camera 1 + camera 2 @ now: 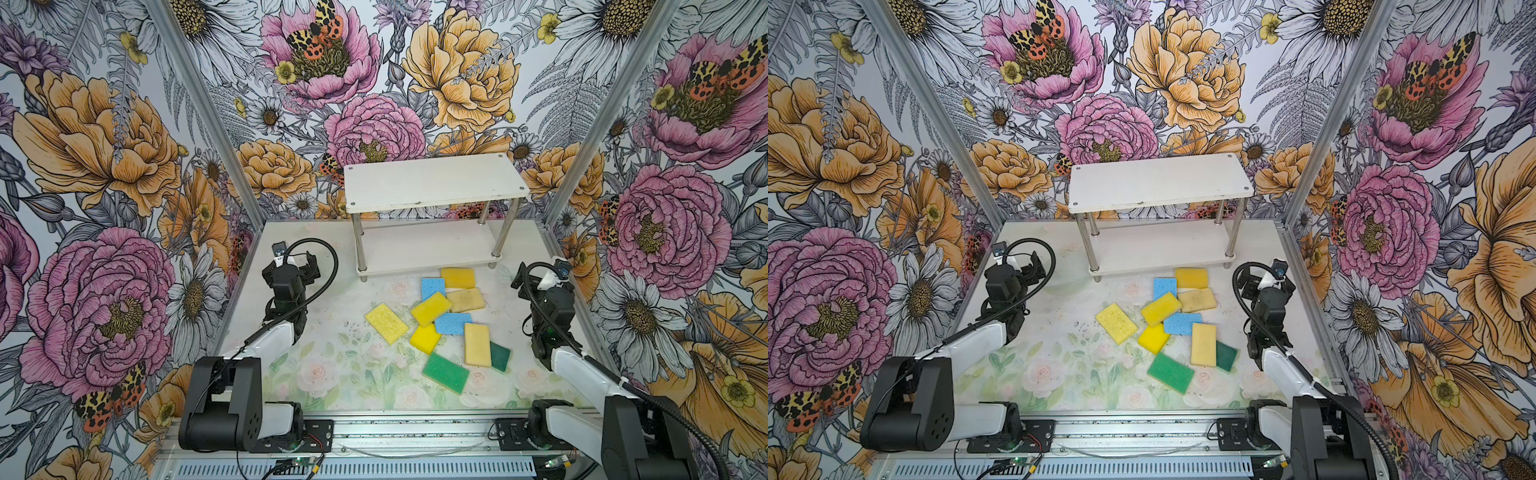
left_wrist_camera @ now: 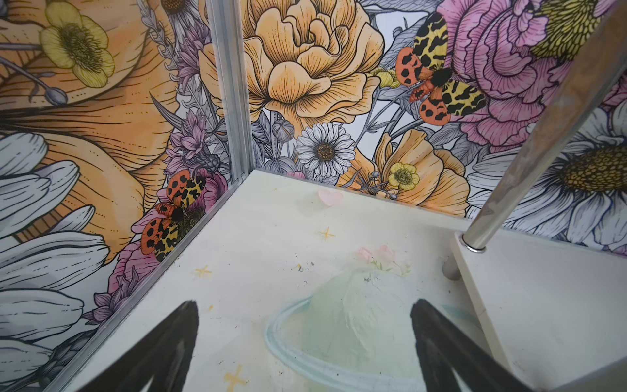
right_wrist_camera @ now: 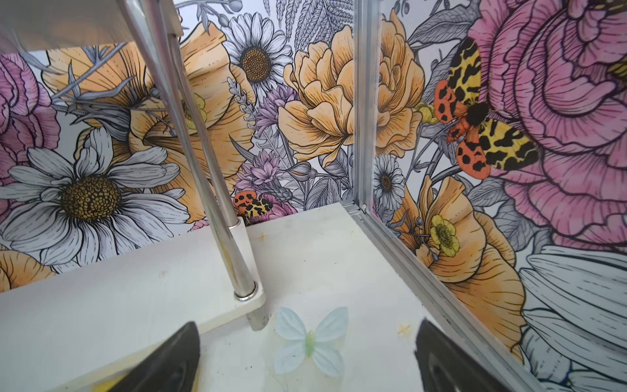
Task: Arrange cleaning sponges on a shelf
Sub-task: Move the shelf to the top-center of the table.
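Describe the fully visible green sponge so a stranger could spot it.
Find the white two-tier shelf at the back; sponges lie scattered before it. The green sponge farthest from the shelf lies uncovered, while the other green one sits half under a tan sponge.

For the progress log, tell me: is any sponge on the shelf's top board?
No, all the sponges lie on the table in front of the shelf.
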Controlling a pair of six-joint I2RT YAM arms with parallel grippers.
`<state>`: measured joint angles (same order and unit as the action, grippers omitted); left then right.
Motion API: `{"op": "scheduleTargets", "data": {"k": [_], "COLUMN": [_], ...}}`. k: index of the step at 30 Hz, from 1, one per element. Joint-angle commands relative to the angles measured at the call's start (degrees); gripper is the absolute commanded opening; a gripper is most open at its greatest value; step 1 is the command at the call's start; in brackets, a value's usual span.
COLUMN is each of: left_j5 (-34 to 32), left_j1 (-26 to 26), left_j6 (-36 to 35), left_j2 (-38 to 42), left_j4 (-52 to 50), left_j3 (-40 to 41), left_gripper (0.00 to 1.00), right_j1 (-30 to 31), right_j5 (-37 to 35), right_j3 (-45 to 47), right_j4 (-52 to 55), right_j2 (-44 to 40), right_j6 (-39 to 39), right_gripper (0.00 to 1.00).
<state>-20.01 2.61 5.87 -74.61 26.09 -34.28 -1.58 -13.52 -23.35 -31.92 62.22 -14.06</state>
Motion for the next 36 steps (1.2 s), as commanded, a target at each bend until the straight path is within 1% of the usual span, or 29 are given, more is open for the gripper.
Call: {"op": "scheduleTargets", "data": {"k": [1,4,7,10,14,15,17,18,22,27,32,36], "left_j5": [-1.84,-1.15,1.09,2.48,6.26,7.55,12.67,15.5,23.36,27.73,32.35,35.26], "left_j1": [0.03,-0.13,-0.48,-0.41,-0.62,-0.71,-0.83,-0.96,-0.18,2.61,6.13,10.23], "left_j6": [6.36,9.42,12.01,14.51,17.87,18.45,19.91,19.97,19.54,20.41,22.12,23.76], "left_j2": [2.51,4.15,5.52,7.33,10.61,11.46,12.38,12.52,11.92,11.24,9.93,9.27], "left_j4": [-11.23,-18.39,-24.36,-27.91,-31.63,-32.52,-34.83,-36.86,-42.97,-48.59,-50.82,-50.85], "left_j3": [-2.42,-5.54,-8.5,-9.83,-10.58,-10.95,-11.95,-12.95,-16.02,-17.25,-17.11,-17.17], "left_gripper": [0.99,0.99,0.99,0.99,0.99,0.99,0.99,0.99,0.99,0.99,0.99,0.99], "right_j1": [-0.22,-0.43,-0.6,-0.78,-1.7,-1.99,-2.33,-2.37,-2.45,-2.37,-2.12,-0.83], "right_j5": [1.54,2.82,5.62,8.65,14.6,16.42,20.85,23.57,30.36,37.03,39.63,39.41], "right_j3": [-4.79,-8.09,-11.49,-15.23,-18.76,-19.78,-21.93,-22.8,-26.19,-26.62,-25.68,-25.62], "right_j4": [12.95,19.62,26.78,33.51,40.07,42.02,45.1,46.32,52.37,57.4,61.38,65.67], "right_j2": [-2.36,-3.8,-4.03,-3.04,-1.89,-1.34,-0.08,0.56,2.92,3.61,2.96,3.08], "right_j6": [-5.2,-8.11,-10.18,-11.92,-14.7,-15.5,-16.49,-16.71,-17.7,-18.28,-18.54,-17.46], "right_gripper": [1.0,0.99,0.99,0.99,1.0,1.0,0.99,1.0,0.99,0.99,1.0,0.99]}}
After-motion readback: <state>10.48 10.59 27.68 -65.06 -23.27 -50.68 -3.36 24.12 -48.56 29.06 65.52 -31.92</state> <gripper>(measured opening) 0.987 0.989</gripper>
